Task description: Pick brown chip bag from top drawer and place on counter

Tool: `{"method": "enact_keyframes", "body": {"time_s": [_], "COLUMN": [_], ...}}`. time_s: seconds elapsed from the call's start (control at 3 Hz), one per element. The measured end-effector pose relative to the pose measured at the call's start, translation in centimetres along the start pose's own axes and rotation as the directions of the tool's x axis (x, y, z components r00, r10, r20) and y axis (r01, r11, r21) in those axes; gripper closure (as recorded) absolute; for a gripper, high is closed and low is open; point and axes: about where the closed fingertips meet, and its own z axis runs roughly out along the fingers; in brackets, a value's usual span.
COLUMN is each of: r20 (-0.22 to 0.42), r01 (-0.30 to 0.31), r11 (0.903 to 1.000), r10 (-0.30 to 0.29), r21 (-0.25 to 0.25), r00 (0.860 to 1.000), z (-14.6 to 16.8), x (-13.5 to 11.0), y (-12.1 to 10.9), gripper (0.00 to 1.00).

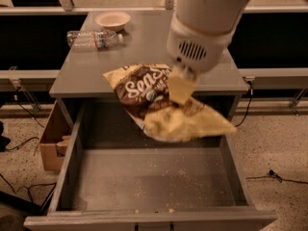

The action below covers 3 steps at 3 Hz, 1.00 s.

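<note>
The brown chip bag [144, 91], dark brown with white "Sea Salt" script and tan-yellow ends, hangs in the air above the open top drawer [149, 177], level with the front edge of the counter [144, 47]. My gripper [181, 86] is shut on the bag's middle-right part and holds it from above. The white arm fills the upper right and hides the counter's right side. The drawer floor is bare except for crumbs.
A clear plastic water bottle [94, 38] lies on the counter's back left, next to a small pale bowl [112, 19]. A cardboard box [55, 137] stands on the floor left of the cabinet. Cables run along the floor on both sides.
</note>
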Motion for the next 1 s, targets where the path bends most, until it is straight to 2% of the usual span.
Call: {"method": "enact_keyframes", "body": {"time_s": [0.33,0.67,1.0], "r20": [0.046,0.119,0.162], "r01": [0.006,0.011,-0.001], "r11": [0.9974,0.9895,0.9767], "r10": [-0.009,-0.028,-0.035], "r21": [0.072,0.144,0.214], "r00": [0.999,0.992,0.986], "z": [-3.6,-6.5,-7.6], "x": [-3.3,-7.6,-11.5], "y": [-3.7,-8.2,-13.9], "gripper": [1.00,1.00,1.00]}}
